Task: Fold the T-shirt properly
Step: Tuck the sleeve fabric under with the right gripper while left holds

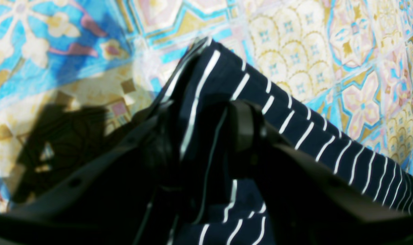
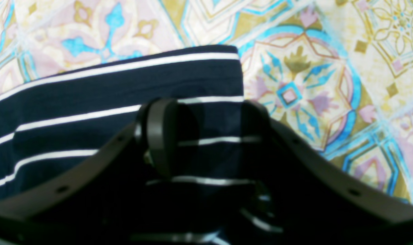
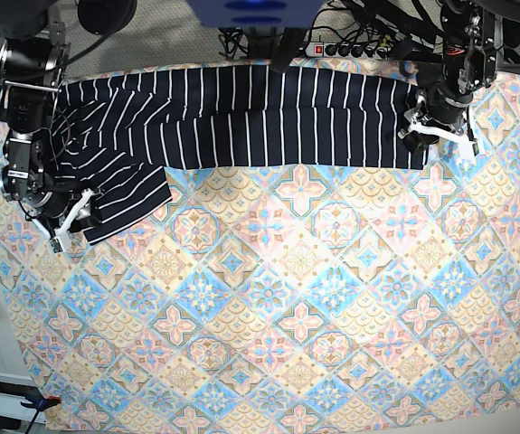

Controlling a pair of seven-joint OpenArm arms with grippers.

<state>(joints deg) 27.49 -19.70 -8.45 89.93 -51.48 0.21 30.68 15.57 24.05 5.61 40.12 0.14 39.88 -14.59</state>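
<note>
Overhead coverage alone shows the whole layout: the dark navy T-shirt with thin white pinstripes (image 3: 241,113) lies as a long band along the upper edge of the pastel blue, orange and pink tile-patterned tablecloth (image 3: 296,298), one part hanging down toward the left. Wrist cameras give only the grippers. The left gripper (image 1: 206,129), at the upper right of the base frame, has its dark jaws part open above a raised ridge of striped cloth that slopes away to the lower right. The right gripper (image 2: 206,136), at the base frame's left edge, has a flat corner of the shirt loose between widely spaced jaws, the hem ending just beyond them
</note>
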